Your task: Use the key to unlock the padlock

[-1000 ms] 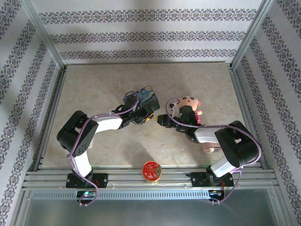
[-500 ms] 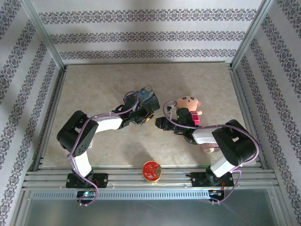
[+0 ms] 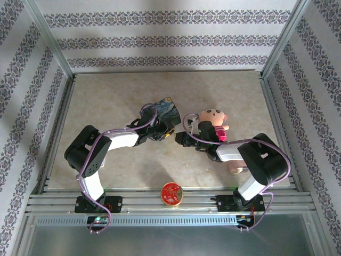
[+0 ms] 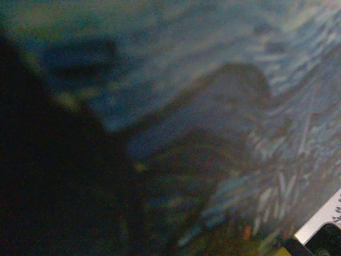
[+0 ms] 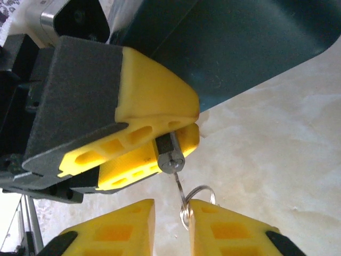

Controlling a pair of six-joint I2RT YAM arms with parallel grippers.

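In the right wrist view, the tiny dark padlock (image 5: 169, 154) is clamped between the yellow fingers of my left gripper (image 5: 184, 128), its silvery keyhole end pointing down. The thin key (image 5: 178, 184) sticks out of that end. The key's wire ring (image 5: 198, 192) rests against the inner edge of one finger of my right gripper (image 5: 173, 226). The right jaws stand apart and the other finger is clear of the key. From above, the left gripper (image 3: 169, 133) and right gripper (image 3: 180, 140) meet tip to tip at mid-table.
The blue swirly-painted tin (image 3: 162, 109) lies just behind the left gripper, and blurs close up in the left wrist view as the tin (image 4: 224, 80). A pink plush doll (image 3: 213, 120) sits behind the right arm. A red-and-gold disc (image 3: 171, 193) rests on the front rail.
My right gripper has slid a little left toward the left gripper, and its jaws have narrowed. The left arm has not moved.
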